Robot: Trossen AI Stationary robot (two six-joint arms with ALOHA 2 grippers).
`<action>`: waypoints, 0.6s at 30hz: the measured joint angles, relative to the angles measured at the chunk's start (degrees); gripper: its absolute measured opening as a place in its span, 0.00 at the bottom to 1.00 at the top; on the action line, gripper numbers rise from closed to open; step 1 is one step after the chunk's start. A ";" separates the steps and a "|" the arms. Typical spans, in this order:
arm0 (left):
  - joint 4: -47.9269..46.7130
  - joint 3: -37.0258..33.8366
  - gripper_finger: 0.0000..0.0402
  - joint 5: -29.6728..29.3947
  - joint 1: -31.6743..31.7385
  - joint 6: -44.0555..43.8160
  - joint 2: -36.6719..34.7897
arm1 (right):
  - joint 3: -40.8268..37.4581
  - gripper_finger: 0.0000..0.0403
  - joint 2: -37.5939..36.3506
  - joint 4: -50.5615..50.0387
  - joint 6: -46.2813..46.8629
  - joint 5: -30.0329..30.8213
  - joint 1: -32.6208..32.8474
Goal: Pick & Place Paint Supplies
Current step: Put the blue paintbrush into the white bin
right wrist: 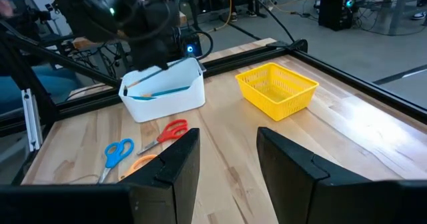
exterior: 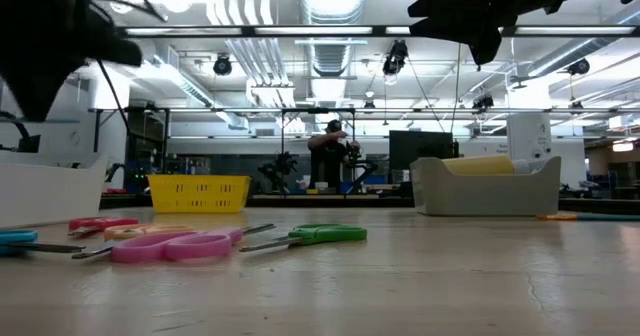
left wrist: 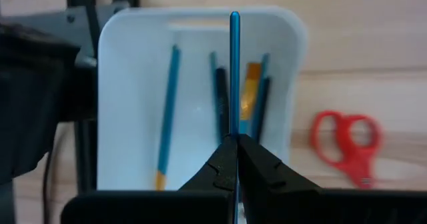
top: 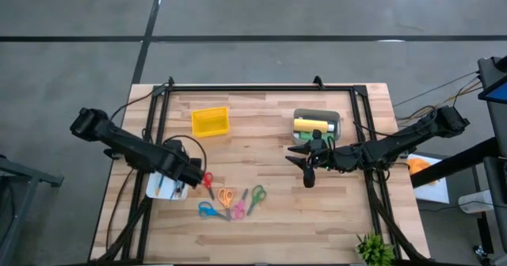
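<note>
The left gripper hangs over the white bin, clamped tight on a thin blue stick, a brush or pen, which points out over the bin's open mouth; it looks like the drop-off of this item is the step in hand. Inside the bin lie several sticks already: a teal one off to one side, and a cluster of dark, teal and orange shafts partly hidden behind the held stick, so this part of the sorting seems well advanced. The right gripper waits above the worktop just beside the grey bin, its fingers parted with nothing between them. In the grey bin a yellow bottle lies on its side, and something green shows just beside it, partly hidden by the right arm, likely another bottle; how many bottles are in there I cannot tell. No loose bottles or sticks show on the worktop in the high view; near the white bin lie only scissors in several colours, and an empty-looking yellow basket stands between the two bins. By my reading, the task is close to done, though the low view shows another teal stick still on the worktop to the right of the grey bin.
</note>
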 joint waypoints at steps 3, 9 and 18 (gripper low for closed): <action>1.66 -3.11 0.02 2.27 0.00 0.34 0.00 | 0.00 0.37 0.00 0.00 -0.01 0.00 0.00; 4.83 -8.09 0.02 3.47 0.00 0.68 0.00 | 0.00 0.37 0.00 0.00 0.00 0.01 0.01; 15.07 -15.54 0.02 6.22 0.00 0.68 0.00 | 0.00 0.37 0.00 0.00 -0.01 0.00 0.01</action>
